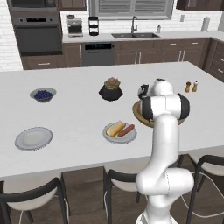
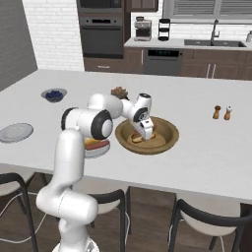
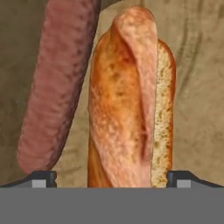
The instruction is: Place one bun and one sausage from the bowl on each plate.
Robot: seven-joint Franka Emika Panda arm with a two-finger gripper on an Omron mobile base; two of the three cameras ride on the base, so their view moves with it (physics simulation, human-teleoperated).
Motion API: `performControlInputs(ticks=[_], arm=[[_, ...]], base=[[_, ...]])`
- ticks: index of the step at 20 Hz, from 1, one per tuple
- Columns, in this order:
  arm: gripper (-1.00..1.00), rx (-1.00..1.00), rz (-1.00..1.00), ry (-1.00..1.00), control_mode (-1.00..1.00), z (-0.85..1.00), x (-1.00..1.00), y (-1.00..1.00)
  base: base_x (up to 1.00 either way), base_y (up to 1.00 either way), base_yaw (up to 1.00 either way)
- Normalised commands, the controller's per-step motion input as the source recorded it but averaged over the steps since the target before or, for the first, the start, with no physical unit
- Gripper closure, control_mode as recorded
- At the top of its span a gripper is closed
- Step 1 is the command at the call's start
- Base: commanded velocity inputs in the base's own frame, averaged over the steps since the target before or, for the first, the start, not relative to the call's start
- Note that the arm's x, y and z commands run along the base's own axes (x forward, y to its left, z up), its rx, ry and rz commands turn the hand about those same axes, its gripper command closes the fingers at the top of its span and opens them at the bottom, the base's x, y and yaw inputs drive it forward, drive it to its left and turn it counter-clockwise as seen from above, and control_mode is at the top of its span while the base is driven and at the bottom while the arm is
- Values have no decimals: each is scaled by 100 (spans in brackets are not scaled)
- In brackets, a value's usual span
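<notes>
My gripper (image 2: 144,136) reaches down into the brown wooden bowl (image 2: 166,139) and stands open. In the hand view a golden split bun (image 3: 127,100) lies between the two finger tips (image 3: 43,178), with my gripper (image 3: 111,179) straddling its near end. A reddish sausage (image 3: 57,83) lies beside the bun on the bowl's wooden floor (image 3: 197,87). The near plate (image 1: 124,140) holds a bun (image 1: 114,128) and a sausage (image 1: 127,130). The far left plate (image 1: 33,138) is bare. My arm hides much of the bowl (image 1: 137,112) in the left base view.
A small grey bowl of berries (image 1: 43,94) and a black plant pot (image 1: 110,89) stand further back on the white island counter. Salt and pepper shakers (image 1: 191,86) sit to the right. Dark chairs (image 1: 122,179) line the near edge.
</notes>
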Motion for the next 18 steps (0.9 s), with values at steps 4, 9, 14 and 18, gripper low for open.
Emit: performControlInputs(ticks=[4, 9, 14, 18], arm=[[100, -2, 0, 11, -100, -62, -3, -2], [100, 0, 0, -3, -100, -17, -12, 0], [100, 5, 0, -13, -100, 36, -26, 0], [100, 5, 0, -14, -100, 84, -57, 0]], base=[[0, 0, 0], [0, 0, 0], [0, 0, 0], [0, 0, 0]])
